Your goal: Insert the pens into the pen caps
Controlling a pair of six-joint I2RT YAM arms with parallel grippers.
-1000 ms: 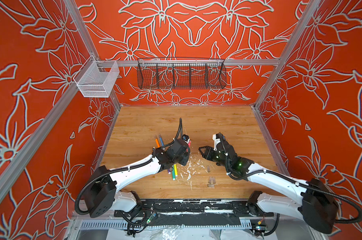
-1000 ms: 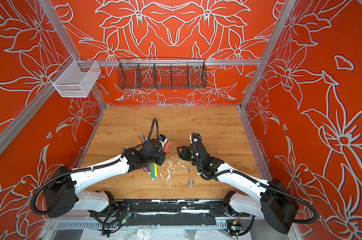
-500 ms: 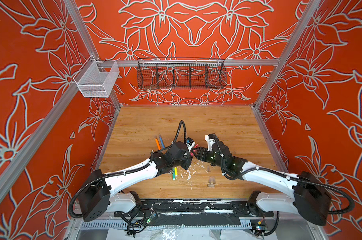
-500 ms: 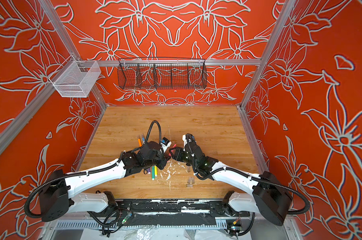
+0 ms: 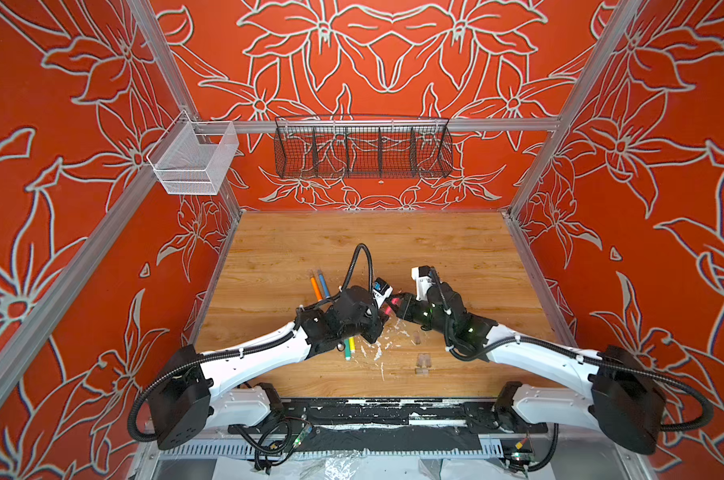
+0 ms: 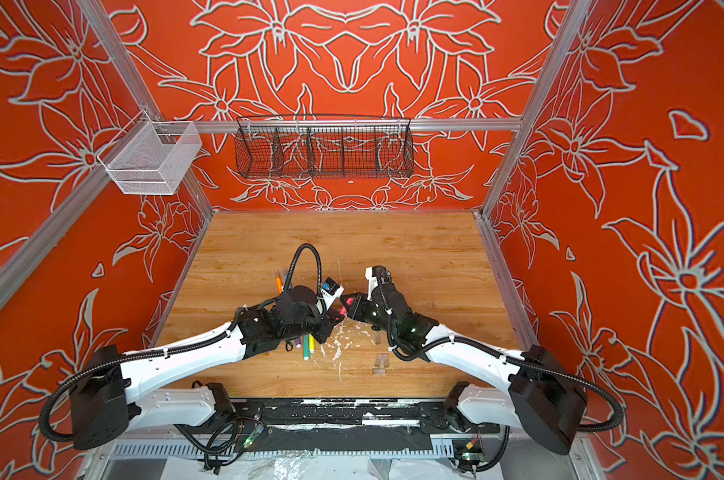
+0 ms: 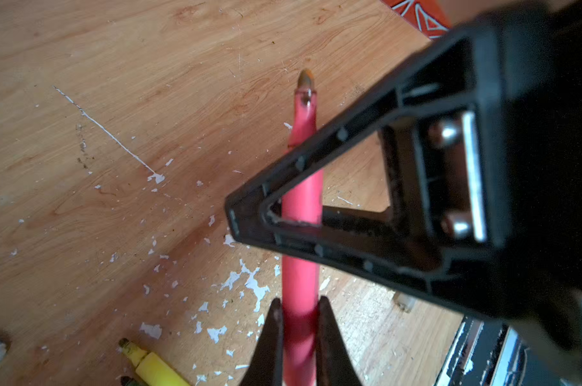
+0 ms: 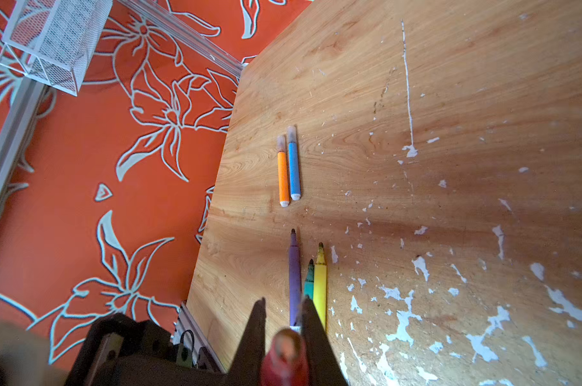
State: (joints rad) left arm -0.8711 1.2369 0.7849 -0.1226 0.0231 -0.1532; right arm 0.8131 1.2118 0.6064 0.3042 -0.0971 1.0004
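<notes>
Grippers meet over the middle of the wooden tabletop [image 5: 435, 241], both clamped on one thing: the pink-red pen [image 7: 301, 200]. The left gripper [image 7: 298, 309] pinches the barrel at the end away from the tip. The right gripper [image 8: 283, 302] is closed across the same barrel farther along, so the pen hangs above the board between them, with its pointed tip showing in the left wrist view.

Between the middle and the left edge lie the orange pen [image 8: 283, 177] and the blue pen [image 8: 294, 167], side by side and touching, each wearing a clear cap. Nearer the front edge, the purple pen [image 8: 294, 274], green pen [image 8: 309, 279] and yellow pen [image 8: 320, 284] lie packed together with their tips uncovered, and the left arm partly hides them in both top views.

Loose clear pen caps [image 5: 423, 360] sit toward the front edge, right of the middle — white flecks [image 5: 377, 353] are scattered beside them.
</notes>
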